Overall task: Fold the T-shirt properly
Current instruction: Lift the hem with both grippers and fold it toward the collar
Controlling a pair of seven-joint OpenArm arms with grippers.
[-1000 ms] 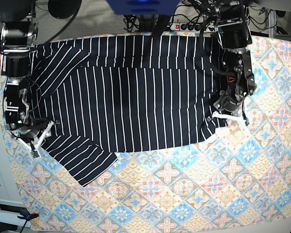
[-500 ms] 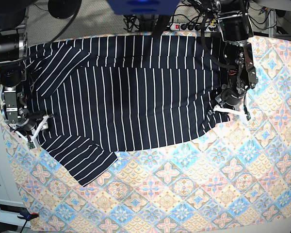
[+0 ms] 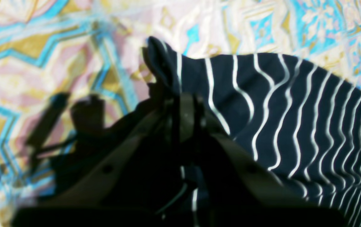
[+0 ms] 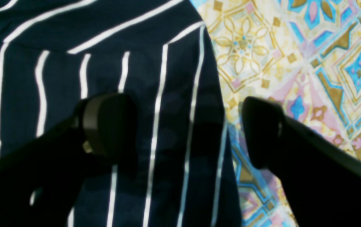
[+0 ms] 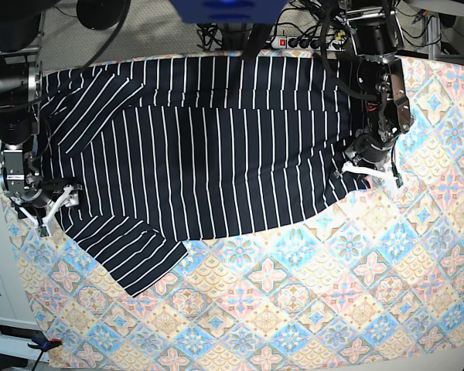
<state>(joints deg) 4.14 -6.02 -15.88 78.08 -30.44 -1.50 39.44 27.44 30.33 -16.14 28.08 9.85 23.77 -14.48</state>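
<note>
T-shirt (image 5: 209, 162) spread flat on tablecloth (image 5: 332, 309), covering far half, reaching from left edge to near right edge. One sleeve folded onto body at far-left corner; other sleeve extending toward near-left. Left gripper (image 5: 369, 171) at shirt's right edge. Right gripper (image 5: 48, 209) at shirt's left edge.

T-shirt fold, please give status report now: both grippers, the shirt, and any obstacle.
Left gripper shut on T-shirt hem corner. Right gripper open over the sleeve edge, holding nothing. Shirt partly folded on tablecloth. No obstacle seen.
</note>
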